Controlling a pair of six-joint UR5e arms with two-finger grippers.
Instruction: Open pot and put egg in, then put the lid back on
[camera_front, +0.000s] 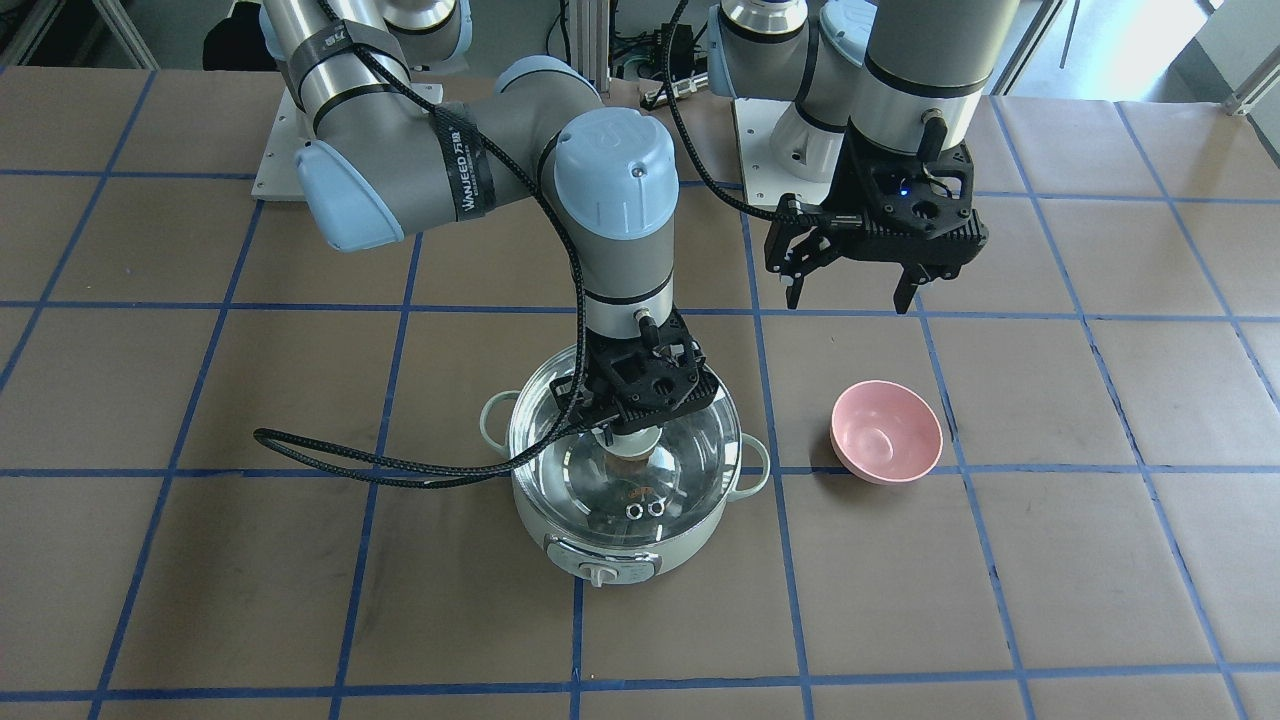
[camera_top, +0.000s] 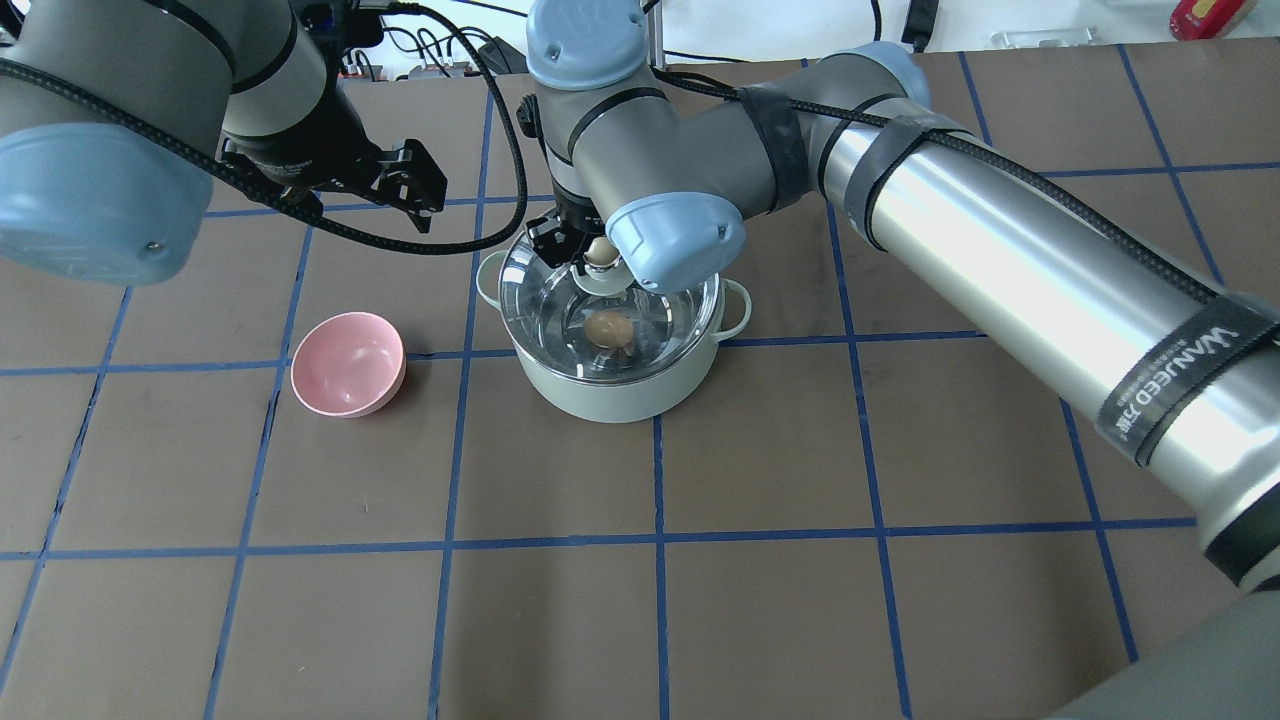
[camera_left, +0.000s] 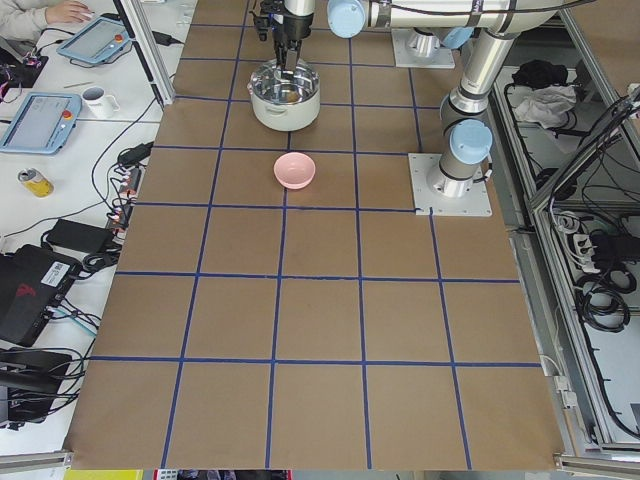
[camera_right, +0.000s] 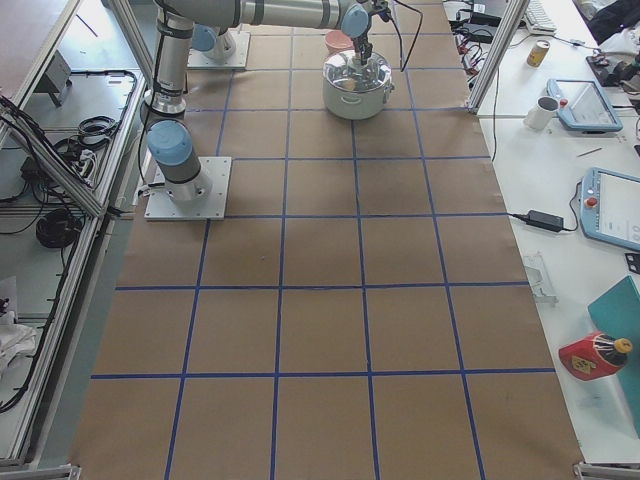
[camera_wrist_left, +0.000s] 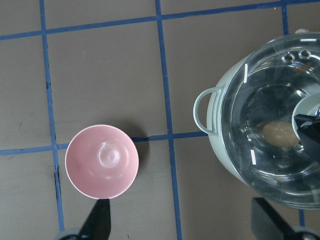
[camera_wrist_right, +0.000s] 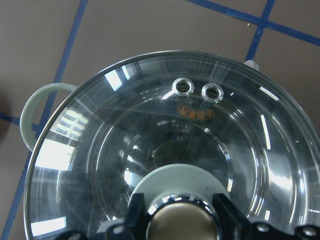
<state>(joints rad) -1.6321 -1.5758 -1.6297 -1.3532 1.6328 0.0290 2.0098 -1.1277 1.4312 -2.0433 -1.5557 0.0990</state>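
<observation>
Overhead exterior: egg (camera_top: 609, 328) flat in pot (camera_top: 620, 395), lengthwise left-right

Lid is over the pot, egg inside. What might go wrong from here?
1. The right gripper is letting go of the lid; whether it sits flush on the pot is unclear, so releasing now might let it drop or slip.
2. A skewed retreat might drag the lid and jolt the egg.

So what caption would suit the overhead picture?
The right gripper is releasing the lid on the pot, egg inside; left gripper hovers open near the bowl.
</observation>
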